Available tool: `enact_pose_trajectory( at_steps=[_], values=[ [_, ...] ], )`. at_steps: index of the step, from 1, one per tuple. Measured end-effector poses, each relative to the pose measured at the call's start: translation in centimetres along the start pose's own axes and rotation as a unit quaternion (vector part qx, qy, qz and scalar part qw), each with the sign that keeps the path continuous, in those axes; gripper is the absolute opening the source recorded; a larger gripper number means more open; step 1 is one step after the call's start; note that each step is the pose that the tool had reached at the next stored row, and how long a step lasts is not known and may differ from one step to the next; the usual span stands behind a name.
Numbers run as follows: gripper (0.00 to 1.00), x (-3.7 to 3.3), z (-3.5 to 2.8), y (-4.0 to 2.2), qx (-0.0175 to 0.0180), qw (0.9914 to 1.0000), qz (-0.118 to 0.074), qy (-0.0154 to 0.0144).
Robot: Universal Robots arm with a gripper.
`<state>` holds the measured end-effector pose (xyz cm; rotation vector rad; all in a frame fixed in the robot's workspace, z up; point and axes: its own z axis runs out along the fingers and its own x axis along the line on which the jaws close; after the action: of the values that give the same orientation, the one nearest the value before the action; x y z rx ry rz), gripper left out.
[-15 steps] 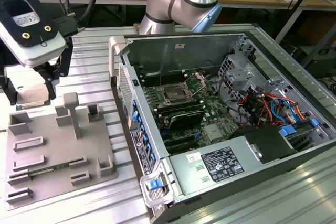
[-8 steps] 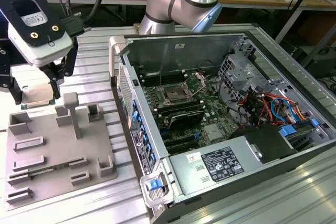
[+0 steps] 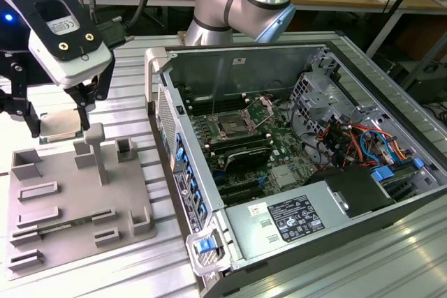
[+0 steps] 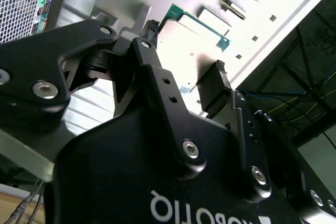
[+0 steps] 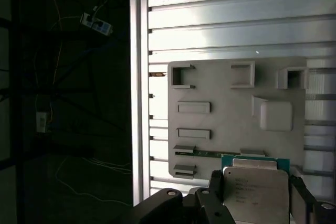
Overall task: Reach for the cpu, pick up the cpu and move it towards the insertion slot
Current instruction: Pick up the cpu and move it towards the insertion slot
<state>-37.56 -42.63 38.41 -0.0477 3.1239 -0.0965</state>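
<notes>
Broadly, we see an open computer case (image 3: 307, 193) on a ribbed metal table (image 3: 133, 61), with its green board laid bare and the insertion slot (image 3: 230, 128) sitting amid it, shiny frame around a dark centre. Well apart from it, toward the exterior view's left, lies a grey fixture plate (image 3: 77, 207) carrying raised blocks and rectangular frames.

Above the far corner of that plate hangs the gripper (image 3: 59, 127), its two dark fingers (image 3: 85, 113) pointing down. Between them sits the cpu (image 3: 59, 125), pale and silvery on top. In the first wrist view the cpu (image 5: 255, 195) has a finger close against each of two opposite edges, with a thin green rim showing beyond it. We judge the fingers to be closed part-way onto the chip's edges, holding it flat; it has fully left the plate.

For this step, we would keep the chip level and the squeeze light, since it is thin and held only by its rim. Any carry toward the socket has to rise above the plate's raised blocks and the case wall (image 3: 164, 102), and travel smoothly so the chip does not slip.
</notes>
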Motion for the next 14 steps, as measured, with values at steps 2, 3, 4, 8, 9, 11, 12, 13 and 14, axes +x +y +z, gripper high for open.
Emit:
enact_pose_trajectory(
  at_steps=[2, 3, 4, 8, 9, 11, 12, 13, 14],
  values=[
    [0.55, -0.18, 0.0, -0.01, 0.0, 1.0, 0.0, 0.0],
    [0.55, -0.3, 0.0, -0.01, 0.0, 1.0, 0.0, 0.0],
    [0.55, -0.4, 0.0, -0.01, 0.0, 1.0, 0.0, 0.0],
    [0.55, -0.82, 0.02, -0.03, 0.0, 1.0, 0.0, 0.0],
    [0.55, -0.89, 0.01, -0.03, 0.0, 1.0, 0.0, 0.0],
    [0.55, -1.01, 0.02, -0.03, 0.0, 1.0, 0.0, 0.0],
    [0.55, -1.02, 0.01, -0.03, 0.0, 1.0, 0.0, 0.0],
    [0.55, -1.05, 0.01, -0.03, 0.0, 1.0, 0.0, 0.0],
    [0.55, -1.07, 0.01, -0.03, 0.0, 1.0, 0.0, 0.0]
  ],
)
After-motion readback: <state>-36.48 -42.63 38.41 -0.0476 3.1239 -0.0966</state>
